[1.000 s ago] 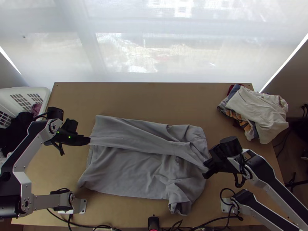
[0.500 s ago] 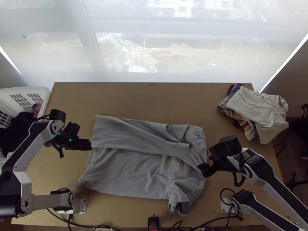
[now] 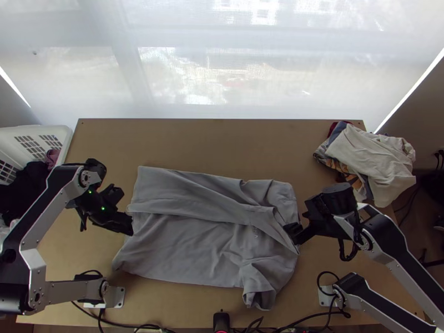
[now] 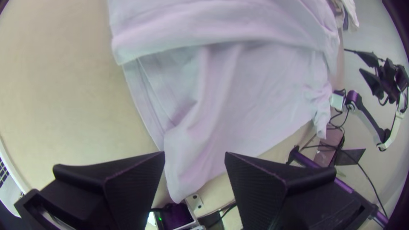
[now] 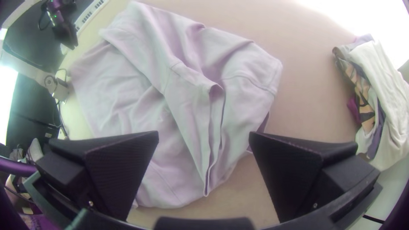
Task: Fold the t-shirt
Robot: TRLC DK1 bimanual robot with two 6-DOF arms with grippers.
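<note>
T-shirt [image 3: 188,238] within table edges [image 3: 222,119]; left pincer [image 3: 130,228] parted, hem [image 3: 122,251] contact unclear.

You have before you two arms [image 3: 46,211]; one left pincer [image 3: 130,224] and one right pincer [image 3: 292,234], two in all; one worktop [image 3: 216,141]; one grey t-shirt [image 3: 183,250]; one heap of clothes [image 3: 369,158]; and one white basket [image 3: 36,131].

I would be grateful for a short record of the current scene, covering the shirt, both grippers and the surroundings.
shirt: grey t-shirt, its far part folded over toward the bases, sleeve area creased
left gripper: open, at the shirt's left end
right gripper: open, at the shirt's right end
far right: heap of clothes
far left: white basket holding dark cloth
</note>
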